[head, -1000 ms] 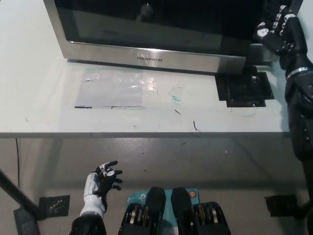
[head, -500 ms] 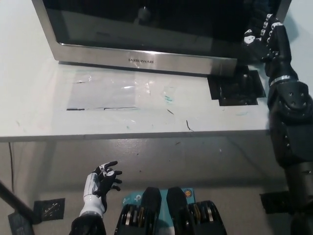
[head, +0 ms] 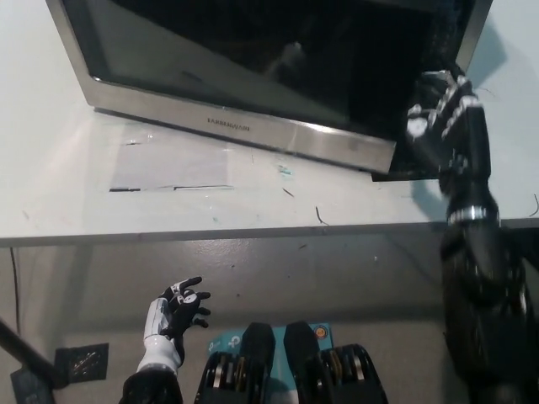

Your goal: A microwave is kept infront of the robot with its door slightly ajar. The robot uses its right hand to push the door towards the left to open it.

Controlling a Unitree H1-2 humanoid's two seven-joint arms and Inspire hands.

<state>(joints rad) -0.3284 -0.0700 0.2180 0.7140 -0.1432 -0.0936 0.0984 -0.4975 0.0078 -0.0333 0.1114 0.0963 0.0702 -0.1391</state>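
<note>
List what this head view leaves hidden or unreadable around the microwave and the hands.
- Stainless-steel microwave door: top cut off by the picture's upper edge.
- Microwave interior: hidden behind the dark, reflective glass.
- Black right hand: motion-blurred at the door's right edge; contact unclear.
- White left hand: resting low, wrist cut by the bottom edge.

Microwave cut off by top edge; only door face and lower frame visible. Interior behind dark glass unreadable, only vague reflections. Door's right edge merges with dark area at upper right; gap there not discernible. Right hand motion-blurred at right of frame; contact with door unclear, finger posture indistinct. Right arm cut off at bottom right. Brand lettering on door small and blurred.
</note>
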